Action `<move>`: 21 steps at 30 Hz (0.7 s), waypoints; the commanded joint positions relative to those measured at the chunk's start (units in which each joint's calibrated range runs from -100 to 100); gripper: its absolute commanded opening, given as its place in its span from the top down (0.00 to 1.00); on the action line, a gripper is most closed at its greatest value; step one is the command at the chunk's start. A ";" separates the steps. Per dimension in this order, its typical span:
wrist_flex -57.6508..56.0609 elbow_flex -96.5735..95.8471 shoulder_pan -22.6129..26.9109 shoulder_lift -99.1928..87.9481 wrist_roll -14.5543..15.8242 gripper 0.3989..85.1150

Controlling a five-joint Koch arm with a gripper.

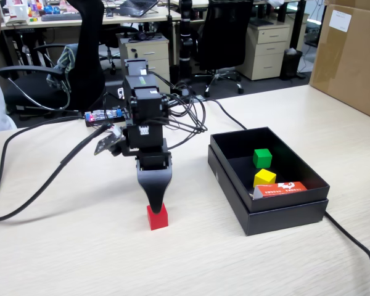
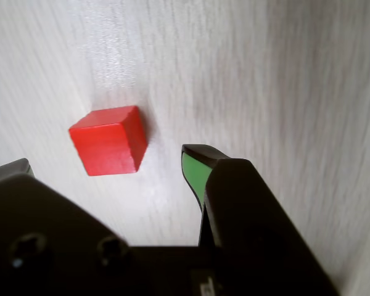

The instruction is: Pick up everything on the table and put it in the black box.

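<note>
Gripper (image 2: pixel 105 163) body fills the lower wrist view, nearest the lens; jaws stand apart, one green-padded tip at right, the other tip at the left edge. The red cube (image 2: pixel 110 140) sits on the table (image 2: pixel 283 74) in the mouth between them, rotated off square to the jaws, not yet gripped. In the fixed view the gripper (image 1: pixel 155 206) points straight down, tip low in front of the red cube (image 1: pixel 157 217), arm folded upright above it: judged a pre-grasp descent. The cube lies well apart from the black box (image 1: pixel 283 213), to its left in that view. The box already holds a green cube (image 1: pixel 262 158), yellow cube (image 1: pixel 264 177) and an orange packet (image 1: pixel 282 189), which suggests the red one is the last item.
</note>
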 commanded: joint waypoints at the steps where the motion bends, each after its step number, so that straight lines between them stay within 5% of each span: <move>1: -1.73 6.75 0.15 1.15 -1.07 0.45; 17: -0.52 12.82 -0.44 10.44 -4.64 0.51; 21: -0.52 12.73 -0.63 11.13 -4.64 0.65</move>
